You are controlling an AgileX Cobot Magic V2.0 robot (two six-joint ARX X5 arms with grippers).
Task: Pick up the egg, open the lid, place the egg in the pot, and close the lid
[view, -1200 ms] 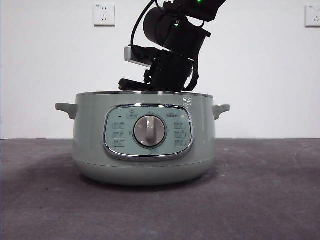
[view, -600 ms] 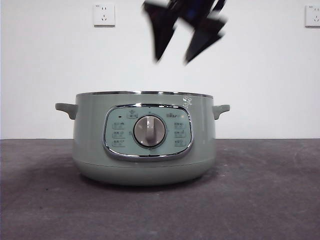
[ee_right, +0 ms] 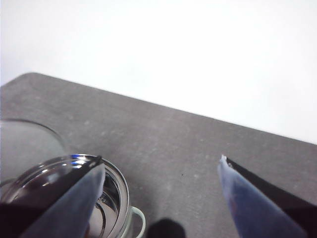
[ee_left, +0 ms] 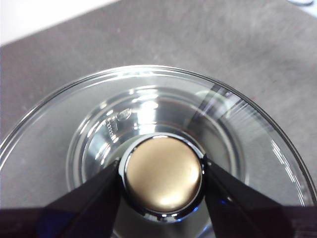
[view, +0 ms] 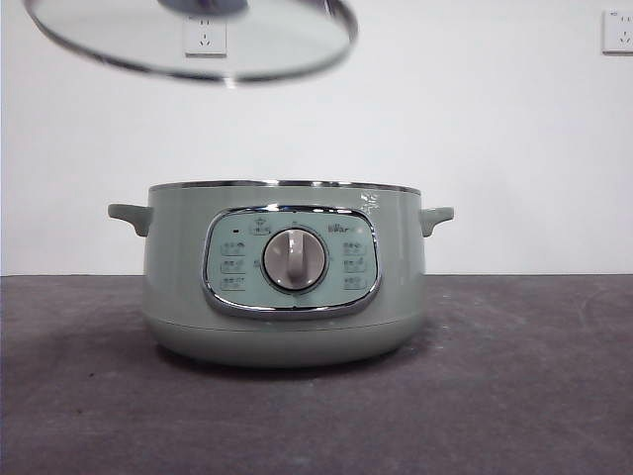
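The pale green pot (view: 178, 297) stands uncovered in the middle of the table. The glass lid (view: 129, 35) hangs tilted high above the pot's left side. In the left wrist view my left gripper (ee_left: 161, 171) is shut on the lid's knob (ee_left: 162, 173), with the glass (ee_left: 64, 129) spread around it. My right gripper (ee_right: 161, 158) is open and empty, above the table beside the pot's rim (ee_right: 119, 188). Neither gripper shows in the front view. The egg is not in view; the pot's inside is partly hidden.
Two wall sockets (view: 206, 30) sit on the white wall behind. The grey table (view: 534, 376) stretches to both sides of the pot. The pot's side handles (view: 129, 215) stick out left and right.
The dark gripper that reached down into the pot has opened, risen and left the front view. The lid has come into view at the top left.
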